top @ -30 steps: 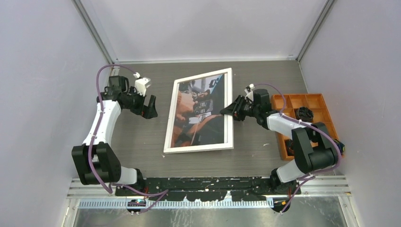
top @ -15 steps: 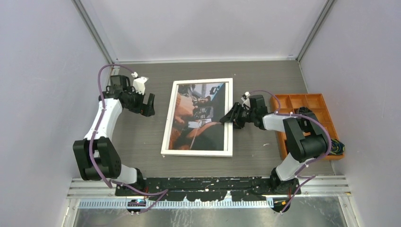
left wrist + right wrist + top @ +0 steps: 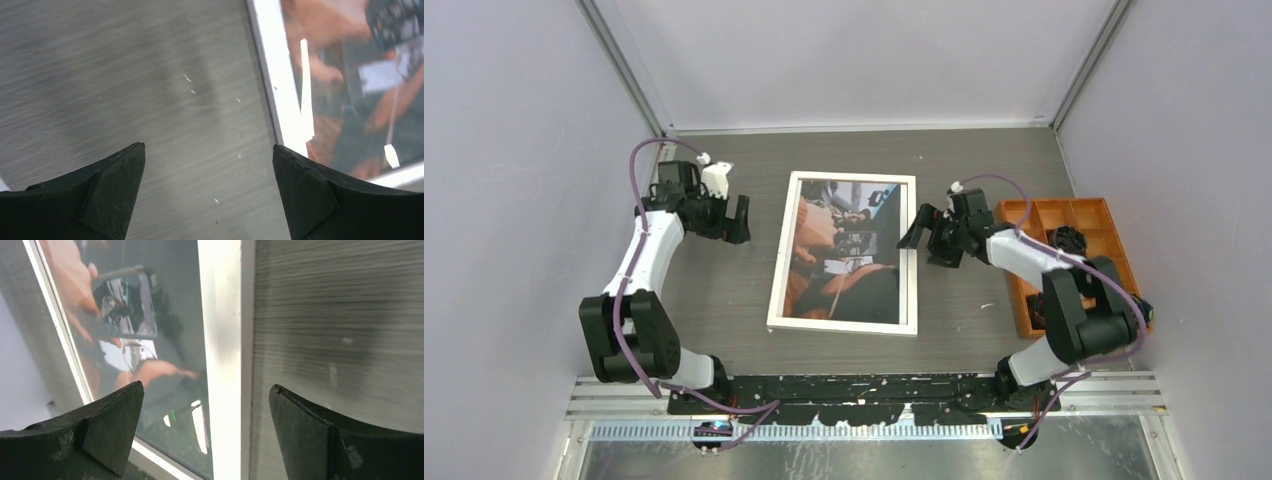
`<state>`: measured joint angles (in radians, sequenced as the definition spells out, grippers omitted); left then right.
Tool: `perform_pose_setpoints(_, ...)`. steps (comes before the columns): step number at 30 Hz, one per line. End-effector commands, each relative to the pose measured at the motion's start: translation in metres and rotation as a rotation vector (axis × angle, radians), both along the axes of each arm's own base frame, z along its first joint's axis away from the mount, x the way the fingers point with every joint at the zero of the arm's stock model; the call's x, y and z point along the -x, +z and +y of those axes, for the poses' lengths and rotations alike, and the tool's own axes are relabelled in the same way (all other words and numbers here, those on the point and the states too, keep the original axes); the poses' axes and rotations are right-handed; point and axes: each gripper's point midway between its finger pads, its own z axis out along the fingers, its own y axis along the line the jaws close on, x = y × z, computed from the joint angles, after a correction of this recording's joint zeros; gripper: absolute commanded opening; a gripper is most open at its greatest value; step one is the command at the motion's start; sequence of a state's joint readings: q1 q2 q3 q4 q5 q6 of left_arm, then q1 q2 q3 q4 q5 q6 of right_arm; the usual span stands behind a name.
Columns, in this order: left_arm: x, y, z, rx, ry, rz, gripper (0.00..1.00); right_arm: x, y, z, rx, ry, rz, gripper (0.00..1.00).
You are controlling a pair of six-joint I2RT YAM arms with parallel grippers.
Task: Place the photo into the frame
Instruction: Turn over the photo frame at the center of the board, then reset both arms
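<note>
The frame (image 3: 842, 327) lies flat, face up, long axis running near-to-far.

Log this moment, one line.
frame: flat on table | photo: in frame, face up | left gripper: open, over table beside frame | right gripper: open, over frame's right edge

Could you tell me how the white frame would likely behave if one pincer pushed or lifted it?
The frame will probably stay stiff, its edges running straight. Lying flat on the table, it should slide rather than tip. Its reflective pane looks fragile.
</note>
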<state>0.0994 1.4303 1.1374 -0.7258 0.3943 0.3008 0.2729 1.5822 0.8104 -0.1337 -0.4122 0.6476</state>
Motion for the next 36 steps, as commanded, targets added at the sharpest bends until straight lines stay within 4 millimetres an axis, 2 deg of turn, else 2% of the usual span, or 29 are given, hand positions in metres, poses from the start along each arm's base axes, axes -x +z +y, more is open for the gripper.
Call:
perform_pose_setpoints(1,-0.041,0.032,0.021,0.001,0.252,-0.211,1.00,-0.029,0.066,-0.060,0.253,-0.202,-0.290,1.00)
perform_pose_setpoints(3,-0.047,0.022,0.023,0.021,0.297,-0.274,1.00,-0.036,0.091,-0.089,0.338,-0.333,-0.406,1.00)
perform_pose_setpoints(5,-0.051,0.011,0.018,0.062,0.297,-0.337,1.00,-0.038,0.113,-0.129,0.448,-0.528,-0.507,1.00)
perform_pose_setpoints(8,-0.056,-0.002,0.009,0.118,0.271,-0.437,1.00,-0.036,0.133,-0.174,0.534,-0.765,-0.689,1.00)
perform_pose_setpoints(11,-0.063,-0.014,0.007,0.136,0.255,-0.527,1.00,-0.026,0.127,-0.209,0.679,-0.890,-0.791,1.00)
perform_pose_setpoints(13,-0.066,-0.024,0.003,0.166,0.247,-0.555,1.00,-0.024,0.113,-0.216,0.812,-0.825,-0.770,1.00)
perform_pose_setpoints(15,-0.064,-0.032,-0.005,0.176,0.180,-0.588,1.00,-0.020,0.109,-0.224,0.871,-0.843,-0.741,1.00)
perform_pose_setpoints(17,-0.063,-0.041,-0.006,0.180,0.173,-0.608,1.00,-0.021,0.106,-0.223,0.869,-0.816,-0.752,1.00)
perform_pose_setpoints(22,-0.062,-0.048,0.000,0.167,0.212,-0.628,1.00,-0.026,0.087,-0.222,0.881,-0.783,-0.750,1.00)
perform_pose_setpoints(29,-0.060,-0.051,0.000,0.165,0.211,-0.651,1.00,-0.032,0.059,-0.231,0.848,-0.755,-0.753,1.00)
perform_pose_setpoints(32,-0.050,-0.060,-0.005,0.159,0.186,-0.704,1.00,-0.036,0.057,-0.235,0.827,-0.760,-0.772,1.00)
perform_pose_setpoints(33,-0.051,-0.054,-0.006,0.174,0.191,-0.765,1.00,-0.039,0.056,-0.236,0.830,-0.751,-0.775,1.00)
perform_pose_setpoints(36,-0.048,-0.057,-0.004,0.152,0.187,-0.709,1.00,-0.045,0.052,-0.241,0.838,-0.749,-0.793,1.00)
